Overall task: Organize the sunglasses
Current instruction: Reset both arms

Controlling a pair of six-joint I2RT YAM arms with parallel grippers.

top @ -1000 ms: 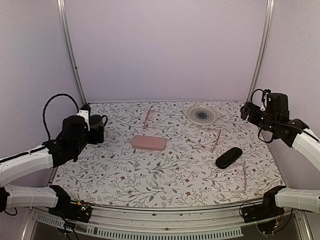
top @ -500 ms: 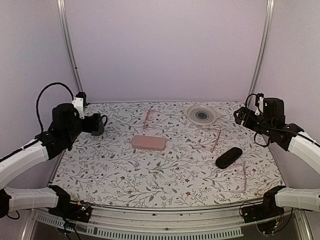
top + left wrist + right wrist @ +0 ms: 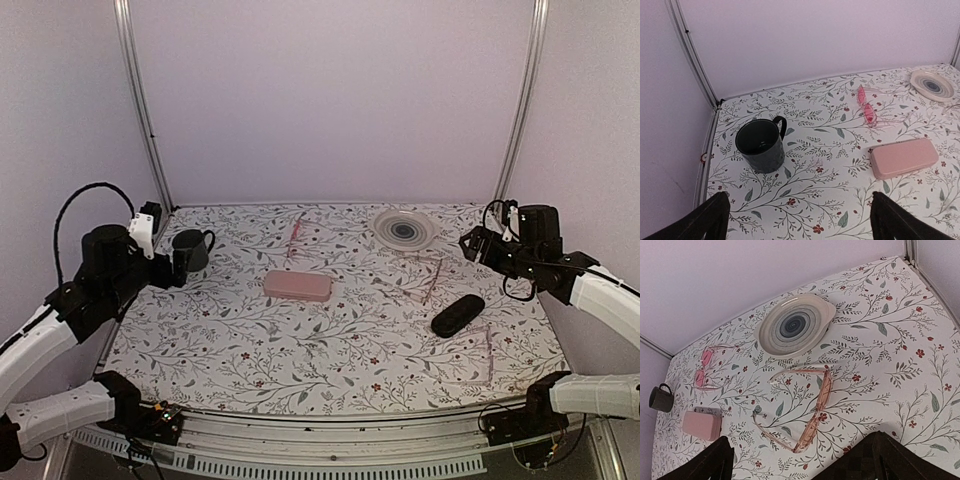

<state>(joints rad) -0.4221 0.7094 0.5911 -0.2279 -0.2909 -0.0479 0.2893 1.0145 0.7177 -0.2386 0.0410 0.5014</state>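
Low in each wrist view, your left gripper (image 3: 799, 200) and right gripper (image 3: 800, 437) gape wide (both empty).

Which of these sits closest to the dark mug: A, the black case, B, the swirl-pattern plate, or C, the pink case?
C: the pink case lies a short way from the dark mug, with nothing between them.

A robot lab's test booth: plain pale walls (image 3: 330, 100), aluminium corner posts (image 3: 140, 110), floral-covered table (image 3: 330, 350).
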